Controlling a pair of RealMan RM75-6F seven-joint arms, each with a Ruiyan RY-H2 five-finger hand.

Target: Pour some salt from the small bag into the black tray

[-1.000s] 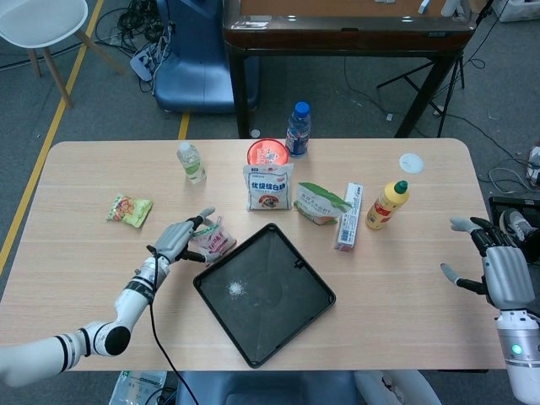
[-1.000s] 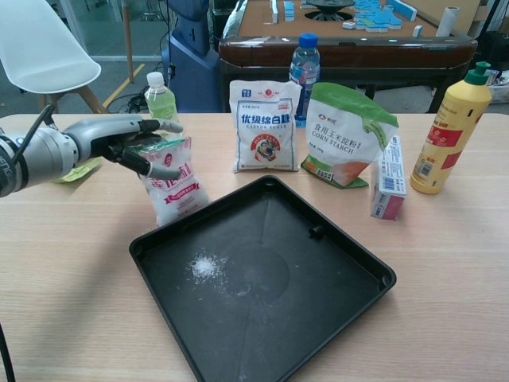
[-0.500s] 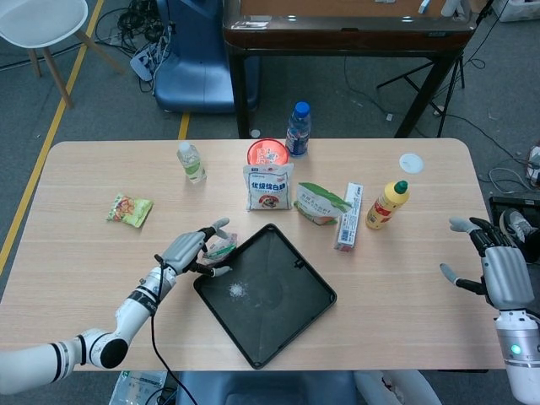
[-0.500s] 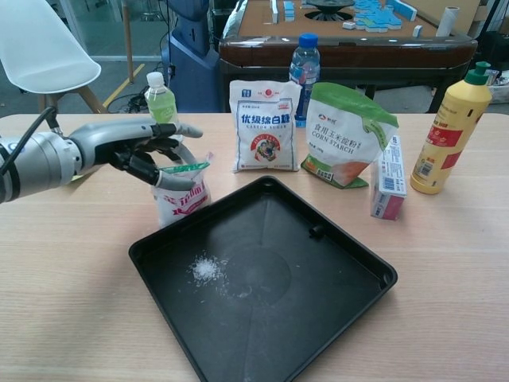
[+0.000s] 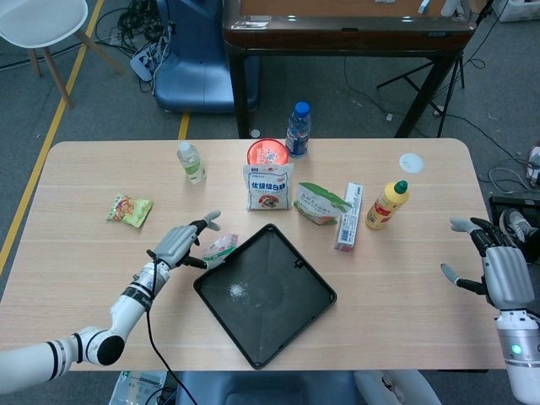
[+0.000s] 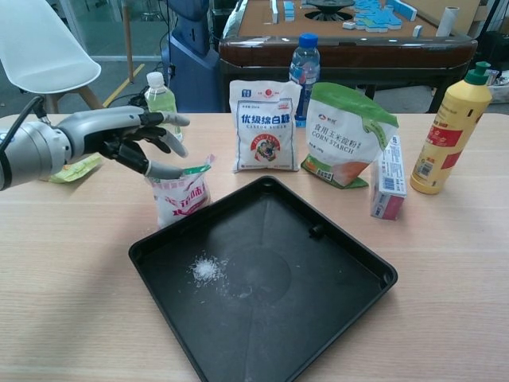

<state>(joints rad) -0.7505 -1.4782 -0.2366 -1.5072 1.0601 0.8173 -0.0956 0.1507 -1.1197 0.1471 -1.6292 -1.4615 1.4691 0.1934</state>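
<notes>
Small salt bag [image 6: 180, 193] stands upright on the surface [image 5: 84, 253], just beside the black tray's [image 6: 334, 334] left corner, top open w/ green edge. Left hand [image 6: 131, 135] hovers over the bag, fingers [image 6: 163, 171] spread; one fingertip sits right at the bag's top edge, touching or only just above it, can't tell, no real grip visible. Small pile of salt [image 6: 205, 268] lies in the tray's left part. Right hand [image 5: 504, 274] is well apart at the surface's right edge, fingers apart, holding nothing. Behind the tray: sugar bag [image 6: 265, 125], corn starch bag [image 6: 347, 135], small box [image 6: 388, 177], yellow bottle [image 6: 447, 143].
</notes>
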